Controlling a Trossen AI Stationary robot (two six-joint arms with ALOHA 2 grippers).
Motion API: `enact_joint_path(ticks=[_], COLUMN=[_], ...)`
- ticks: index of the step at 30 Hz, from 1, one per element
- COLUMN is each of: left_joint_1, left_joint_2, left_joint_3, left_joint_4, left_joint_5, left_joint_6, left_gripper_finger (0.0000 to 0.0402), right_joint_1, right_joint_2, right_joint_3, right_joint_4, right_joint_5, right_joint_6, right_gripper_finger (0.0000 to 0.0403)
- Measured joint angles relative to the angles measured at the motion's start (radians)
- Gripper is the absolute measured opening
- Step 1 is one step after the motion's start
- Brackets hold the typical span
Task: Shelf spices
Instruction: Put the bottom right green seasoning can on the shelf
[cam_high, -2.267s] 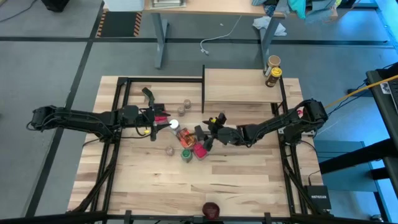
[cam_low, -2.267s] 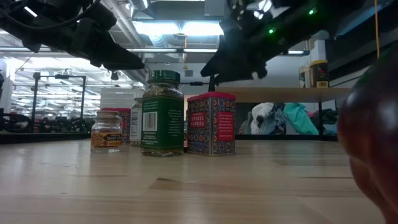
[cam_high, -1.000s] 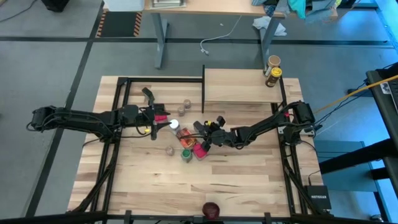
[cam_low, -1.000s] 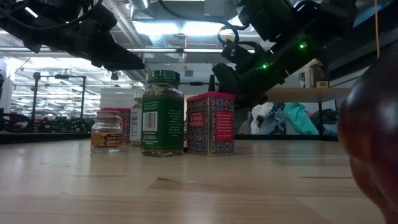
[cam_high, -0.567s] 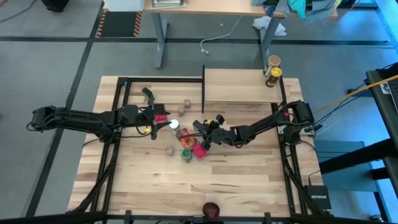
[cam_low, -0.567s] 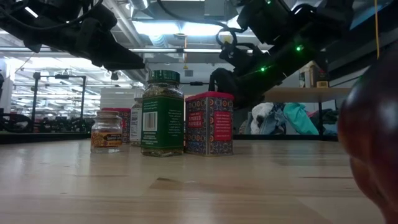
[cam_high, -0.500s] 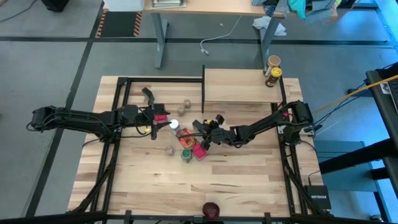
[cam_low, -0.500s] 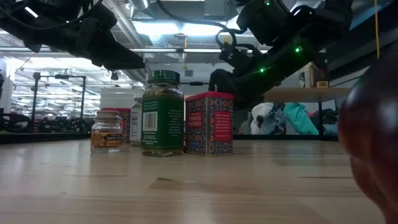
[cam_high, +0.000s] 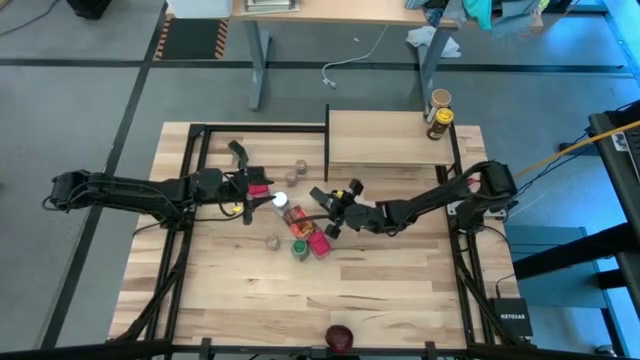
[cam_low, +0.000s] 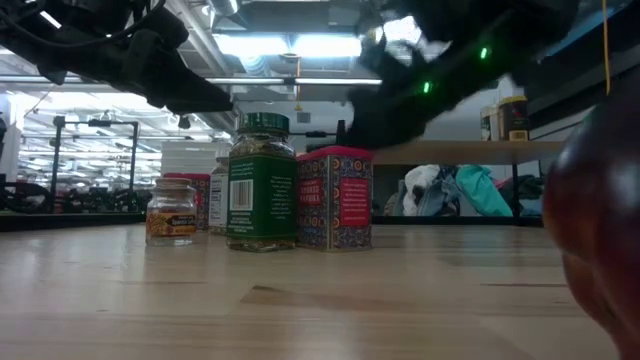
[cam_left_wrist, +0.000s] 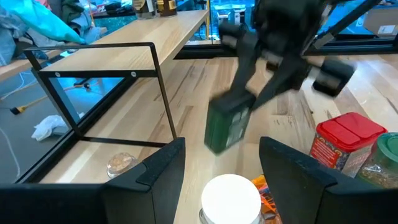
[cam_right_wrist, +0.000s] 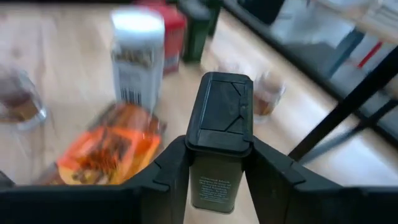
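The right gripper (cam_high: 331, 209) sits just right of centre in the high view, its two dark fingers (cam_right_wrist: 166, 171) clamped on the sides of a dark green tin (cam_right_wrist: 219, 140) with a black flip lid. In the left wrist view that tin (cam_left_wrist: 227, 125) hangs tilted in the air above the tabletop, at mid-frame. Just left of this gripper in the high view lies the cluster of spices: a white-capped bottle (cam_high: 280, 201), an orange-red flat packet (cam_high: 298, 218), a pink-red box (cam_high: 321, 241) and a green-lidded jar (cam_high: 299, 249), with a small tan-lidded jar (cam_high: 272, 240) near them to the lower left.

The left gripper (cam_high: 252, 198) hovers at the left edge of that cluster, its fingers (cam_left_wrist: 160, 167) spread apart around nothing, the white cap directly beneath them in the left wrist view.

The shelf (cam_high: 388, 140) stands in the upper right of the tabletop (cam_high: 400, 290) in the high view, and two jars (cam_high: 438, 114) rest at its right end. Two more small jars (cam_high: 298, 170) stand on the tabletop left of the shelf. A dark red round object (cam_high: 339, 337) sits at the bottom edge, centre.
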Motion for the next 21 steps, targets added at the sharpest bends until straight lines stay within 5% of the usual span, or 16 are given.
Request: enact_joint_path(ticks=[9, 15, 21], left_joint_1=[0.000, 0.000, 0.000], left_joint_2=[0.000, 0.000, 0.000], left_joint_3=[0.000, 0.000, 0.000], left_joint_4=[0.001, 0.004, 0.006], left_joint_5=[0.000, 0.000, 0.000], left_joint_6=[0.000, -0.001, -0.001], left_gripper_finger=[0.0200, 0.0200, 0.0200], right_joint_1=[-0.027, -0.159, -0.389], right_joint_2=[-0.295, -0.423, -0.433], right_joint_3=[0.000, 0.001, 0.001], right_joint_4=[-0.130, -0.211, -0.219], right_joint_5=[0.015, -0.003, -0.229], right_joint_6=[-0.131, -0.189, -0.189], right_gripper_finger=[0.0133, 0.0133, 0.0133])
